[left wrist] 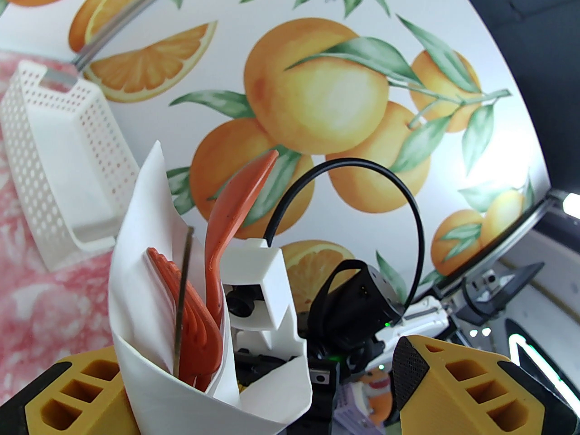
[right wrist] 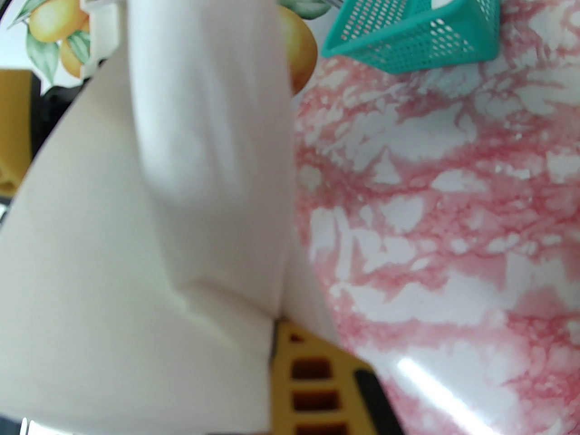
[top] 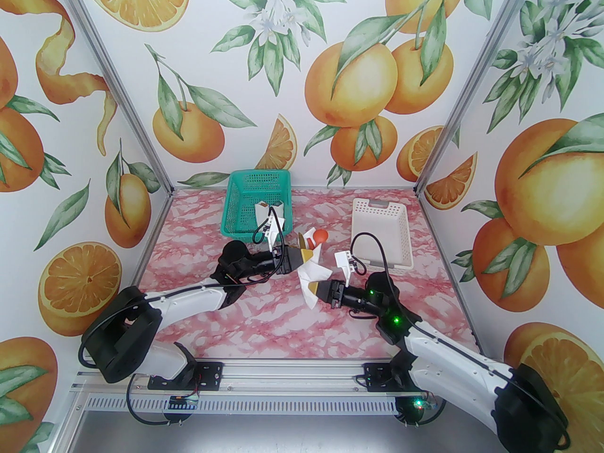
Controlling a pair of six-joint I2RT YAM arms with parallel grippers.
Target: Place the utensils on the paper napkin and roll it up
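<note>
Overall: napkin (top: 310, 281) rolled into a cone, held above the worktop (top: 264, 314) at mid-scene between the two grippers
Spoon (left wrist: 235, 211): orange; bowl sticks out of the cone's open far end
Fork (left wrist: 199, 324): orange; inside the cone, beside the spoon's handle
Knife (left wrist: 183, 297): dark, seen edge-on; inside the cone, in front of the fork
Left gripper (top: 306, 254): jaws wide apart; cone rests against one finger, the other well clear of it
Right gripper (top: 322, 285): jaws together, clamped on the napkin's near end
Green basket (top: 236, 201): far left; two white bundles (top: 261, 211) inside
White basket (top: 406, 239): far right
</note>
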